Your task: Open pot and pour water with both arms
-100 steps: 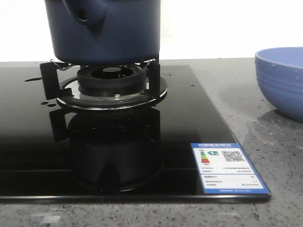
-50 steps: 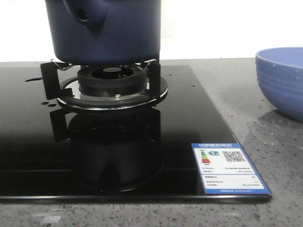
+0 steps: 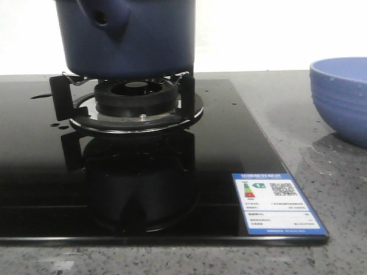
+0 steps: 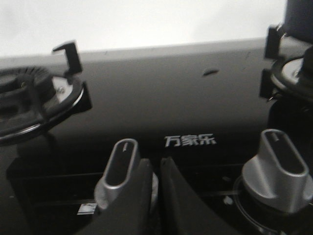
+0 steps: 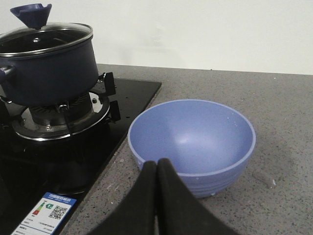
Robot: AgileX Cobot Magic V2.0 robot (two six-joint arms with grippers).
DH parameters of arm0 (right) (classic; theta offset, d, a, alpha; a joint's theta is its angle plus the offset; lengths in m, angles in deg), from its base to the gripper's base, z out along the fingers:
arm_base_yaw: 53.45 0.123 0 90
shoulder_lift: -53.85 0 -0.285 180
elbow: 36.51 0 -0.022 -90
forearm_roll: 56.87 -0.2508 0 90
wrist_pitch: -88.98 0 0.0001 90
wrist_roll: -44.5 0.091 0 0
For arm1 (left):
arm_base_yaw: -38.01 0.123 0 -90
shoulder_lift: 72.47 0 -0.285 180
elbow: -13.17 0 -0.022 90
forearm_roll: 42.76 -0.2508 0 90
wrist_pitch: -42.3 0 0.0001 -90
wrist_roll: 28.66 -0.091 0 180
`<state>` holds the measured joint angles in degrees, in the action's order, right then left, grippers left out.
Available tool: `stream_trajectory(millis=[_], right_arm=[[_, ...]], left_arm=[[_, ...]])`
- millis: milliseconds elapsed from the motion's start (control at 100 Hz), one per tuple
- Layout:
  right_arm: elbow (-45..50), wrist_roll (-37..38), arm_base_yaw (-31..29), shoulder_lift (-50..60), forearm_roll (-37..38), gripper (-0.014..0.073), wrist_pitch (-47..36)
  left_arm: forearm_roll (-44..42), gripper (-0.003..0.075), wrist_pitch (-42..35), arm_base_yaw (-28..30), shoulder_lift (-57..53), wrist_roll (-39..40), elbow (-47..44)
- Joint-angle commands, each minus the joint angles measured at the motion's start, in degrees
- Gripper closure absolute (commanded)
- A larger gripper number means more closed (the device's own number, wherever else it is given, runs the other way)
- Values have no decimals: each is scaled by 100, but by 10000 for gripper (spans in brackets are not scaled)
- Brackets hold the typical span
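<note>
The dark navy pot (image 3: 129, 34) stands on the stove's right-hand burner (image 3: 135, 100), its lug handle (image 3: 103, 17) facing me. In the right wrist view the pot (image 5: 46, 68) carries a glass lid (image 5: 46, 36) with a blue knob (image 5: 32, 14). Water shows only as a wet patch (image 3: 314, 150) on the counter beside the bowl and small drops (image 5: 213, 195) on the bowl's outer wall and on the black glass left of the pot's burner. My right gripper (image 5: 157, 165) is shut and empty, just in front of the light blue bowl (image 5: 193, 139). My left gripper (image 4: 156, 161) is shut, empty, low over the stove front beside a silver knob (image 4: 120, 164). Neither gripper appears in the front view.
The black glass stove (image 3: 229, 143) has a blue-white energy label (image 3: 276, 203) at its near right corner. A second silver knob (image 4: 279, 169) and the left burner (image 4: 34, 98) lie near the left gripper. The ribbed blue bowl (image 3: 341, 97) stands on grey speckled counter (image 5: 274, 156).
</note>
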<state>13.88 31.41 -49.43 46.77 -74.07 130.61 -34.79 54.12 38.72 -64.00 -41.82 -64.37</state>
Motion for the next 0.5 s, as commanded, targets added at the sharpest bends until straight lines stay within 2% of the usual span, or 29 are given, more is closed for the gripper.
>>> stream_trajectory(millis=[0,160,490], right_arm=[[-120,-75,1,-34,-88,663,-403],[-120,-75,1,-34,-88,663,-398],[-120,-75,1,-34,-88,663,-398]], left_arm=[[-66,741,-468,146,-115,129,-161],[-259,741,564,242,-250,129,-151],[-295,741,562,242,-250,115,-151]])
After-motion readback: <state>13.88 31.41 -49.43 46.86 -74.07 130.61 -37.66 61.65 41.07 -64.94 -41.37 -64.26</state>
